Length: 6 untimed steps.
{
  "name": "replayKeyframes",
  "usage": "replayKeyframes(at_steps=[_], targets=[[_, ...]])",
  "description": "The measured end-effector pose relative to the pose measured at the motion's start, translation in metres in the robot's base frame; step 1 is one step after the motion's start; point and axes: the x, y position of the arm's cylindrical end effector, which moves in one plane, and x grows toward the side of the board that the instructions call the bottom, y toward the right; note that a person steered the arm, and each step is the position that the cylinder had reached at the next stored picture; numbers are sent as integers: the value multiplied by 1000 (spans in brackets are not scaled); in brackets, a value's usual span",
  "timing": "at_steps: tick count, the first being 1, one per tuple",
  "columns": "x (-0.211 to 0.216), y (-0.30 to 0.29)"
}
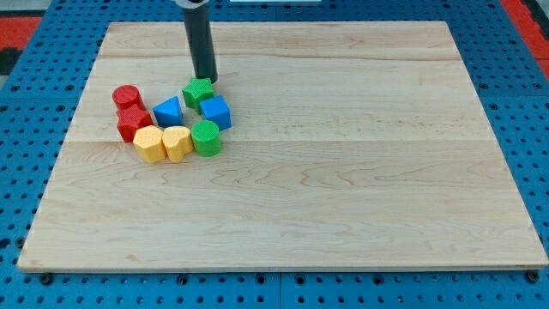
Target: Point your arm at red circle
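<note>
The red circle (pixel 127 96) is a short red cylinder at the view's left, the leftmost block of a cluster on the wooden board (pixel 343 172). My tip (pixel 206 80) is the lower end of the dark rod. It stands just above the green star-like block (pixel 198 91), to the right of the red circle and well apart from it. Below the red circle sits a red star-like block (pixel 133 122).
The cluster also holds a blue triangle (pixel 169 112), a blue block (pixel 216 112), a green cylinder (pixel 205 137), a yellow hexagon (pixel 147 143) and a yellow heart (pixel 177 142). A blue perforated table surrounds the board.
</note>
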Motion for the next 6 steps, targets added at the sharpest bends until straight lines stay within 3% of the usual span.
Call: replayKeyframes(at_steps=[3, 5, 6], targets=[[5, -29], [6, -181], [24, -141]])
